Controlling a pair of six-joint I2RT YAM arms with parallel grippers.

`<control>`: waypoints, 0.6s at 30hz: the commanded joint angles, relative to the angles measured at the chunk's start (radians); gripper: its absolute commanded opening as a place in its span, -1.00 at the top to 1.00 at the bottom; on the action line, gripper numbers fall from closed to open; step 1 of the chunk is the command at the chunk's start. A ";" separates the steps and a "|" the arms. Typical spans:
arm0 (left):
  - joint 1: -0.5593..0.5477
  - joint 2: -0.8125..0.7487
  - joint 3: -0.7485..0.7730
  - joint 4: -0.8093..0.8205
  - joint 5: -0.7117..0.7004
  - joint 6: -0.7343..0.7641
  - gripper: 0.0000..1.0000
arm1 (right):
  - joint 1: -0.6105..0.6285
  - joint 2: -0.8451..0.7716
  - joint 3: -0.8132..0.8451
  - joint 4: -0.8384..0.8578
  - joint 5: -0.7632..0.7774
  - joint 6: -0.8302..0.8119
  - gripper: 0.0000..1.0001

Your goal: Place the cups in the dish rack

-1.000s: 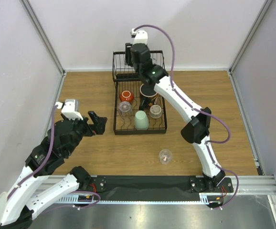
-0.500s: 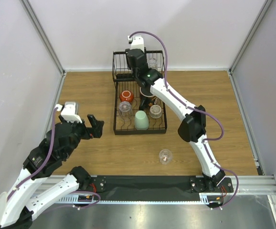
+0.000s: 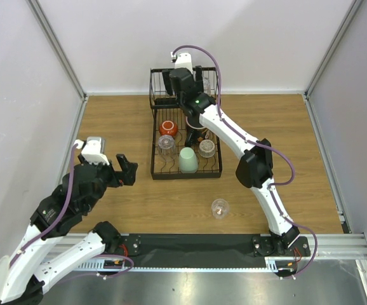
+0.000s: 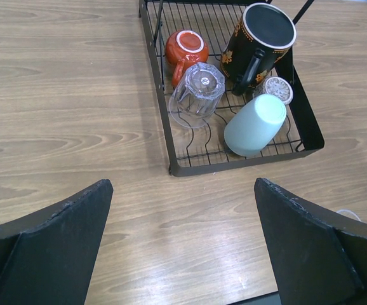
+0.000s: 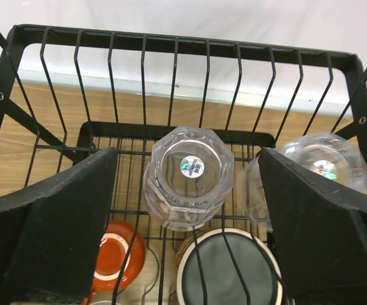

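Dish rack of black wire [image 3: 185, 176], far centre of the wooden table [image 3: 285, 140], holds a tall black mug [image 4: 260, 44], a mint-green handleless cup [image 4: 254, 125] and a faceted clear glass tumbler [image 5: 188, 176] upside down in its raised basket. One small clear tumbler [image 3: 220, 208] sits on the table, well apart from the rack.

Right gripper [image 5: 188, 190] straddles the basket tumbler, jaws apart, apparently not touching it. Left gripper [image 4: 183, 235] hovers wide and empty.

Glass judged light, rigid, slippery and breakable. Take it across the side walls with a moderate squeeze.
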State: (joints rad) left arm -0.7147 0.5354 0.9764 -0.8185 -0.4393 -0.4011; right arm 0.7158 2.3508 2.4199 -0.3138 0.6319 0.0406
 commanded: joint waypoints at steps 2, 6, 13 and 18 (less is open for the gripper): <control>0.009 0.005 0.030 0.005 0.016 -0.005 -0.99 | -0.001 -0.047 0.027 0.015 0.012 -0.011 -0.99; 0.008 0.026 0.038 0.019 0.036 -0.004 -0.99 | 0.008 -0.099 0.065 0.010 0.025 -0.011 -0.99; 0.009 0.093 0.050 0.062 0.105 -0.016 -0.99 | 0.051 -0.301 0.076 -0.071 -0.055 0.064 -0.99; 0.009 0.153 0.077 0.100 0.157 -0.047 -0.99 | 0.079 -0.522 -0.120 -0.247 -0.084 0.102 -0.92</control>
State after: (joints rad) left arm -0.7147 0.6605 1.0023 -0.7811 -0.3370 -0.4191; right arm 0.7753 2.0201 2.3886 -0.4576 0.5686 0.0952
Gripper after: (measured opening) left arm 0.996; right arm 0.978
